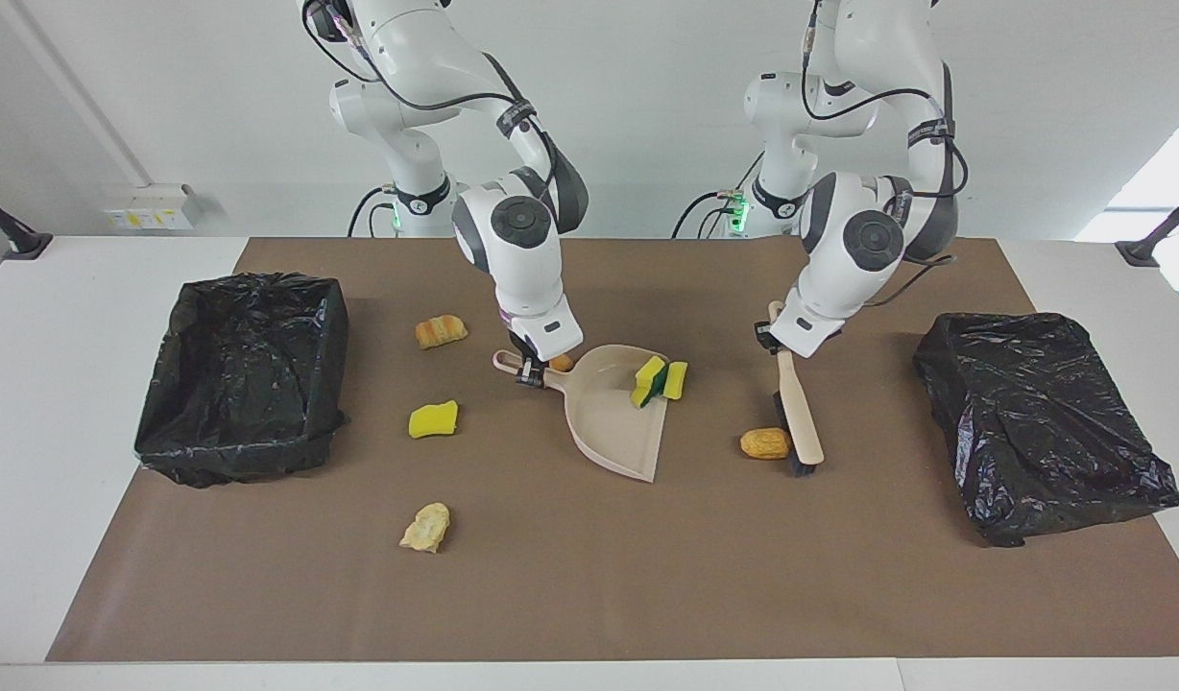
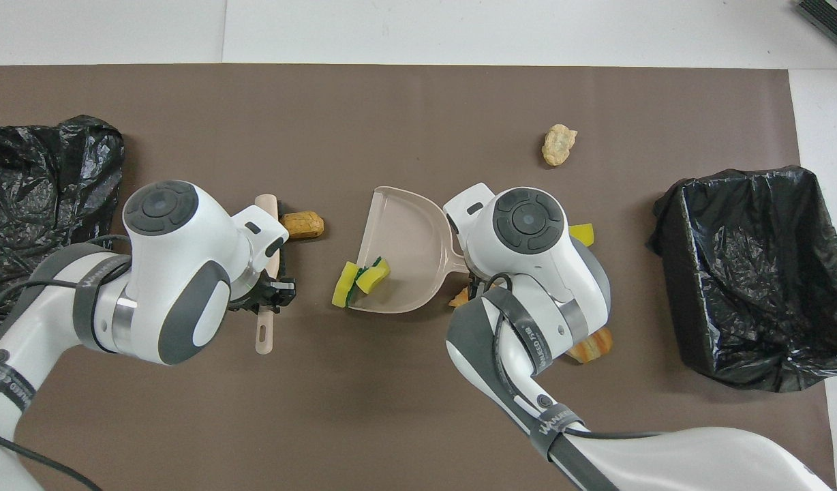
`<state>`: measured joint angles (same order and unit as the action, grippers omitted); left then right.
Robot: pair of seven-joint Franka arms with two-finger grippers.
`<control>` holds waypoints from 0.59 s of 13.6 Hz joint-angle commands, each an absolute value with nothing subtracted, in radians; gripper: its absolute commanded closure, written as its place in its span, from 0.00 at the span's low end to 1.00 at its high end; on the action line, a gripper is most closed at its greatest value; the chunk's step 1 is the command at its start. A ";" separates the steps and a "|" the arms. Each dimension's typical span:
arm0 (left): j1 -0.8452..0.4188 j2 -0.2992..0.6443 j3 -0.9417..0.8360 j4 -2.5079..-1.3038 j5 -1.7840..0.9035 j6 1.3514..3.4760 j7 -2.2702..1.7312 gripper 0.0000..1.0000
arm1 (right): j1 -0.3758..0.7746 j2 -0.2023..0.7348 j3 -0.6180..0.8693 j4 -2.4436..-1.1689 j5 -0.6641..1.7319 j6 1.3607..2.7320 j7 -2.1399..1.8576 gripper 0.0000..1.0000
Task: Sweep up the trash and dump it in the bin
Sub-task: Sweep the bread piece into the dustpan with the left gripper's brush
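A golden-brown bread scrap (image 1: 765, 442) lies touching the brush (image 1: 799, 422) bristles, beside the dustpan (image 1: 613, 422). 2 green-backed sponge pieces (image 1: 658, 380) sit at the pan's rim. The left claw (image 1: 778, 338) grips the brush handle; the right claw (image 1: 530, 370) is clenched on the dustpan handle on the tabletop (image 1: 589, 576).

- A white table (image 1: 71, 384) spans the scene, most of its top covered by a brown mat (image 1: 647, 576).
- A plain white wall (image 1: 647, 115) stands above the table's edge.
- A small white box (image 1: 153, 206) with yellow labels sits low on that wall.
- Bright daylight (image 1: 1151, 192) enters at one side.
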<state>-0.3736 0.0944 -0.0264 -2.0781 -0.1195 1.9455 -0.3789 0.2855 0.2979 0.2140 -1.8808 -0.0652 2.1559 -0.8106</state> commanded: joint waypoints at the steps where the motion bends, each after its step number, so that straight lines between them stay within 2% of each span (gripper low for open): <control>1: -0.463 0.040 -0.011 -2.129 -0.191 1.962 -0.460 1.00 | 0.282 0.288 0.222 -1.902 -0.049 2.164 -0.828 1.00; 8: -0.589 0.031 -0.015 -2.134 -0.273 2.046 -0.535 1.00 | 0.287 0.296 0.222 -1.907 -0.045 2.183 -0.822 1.00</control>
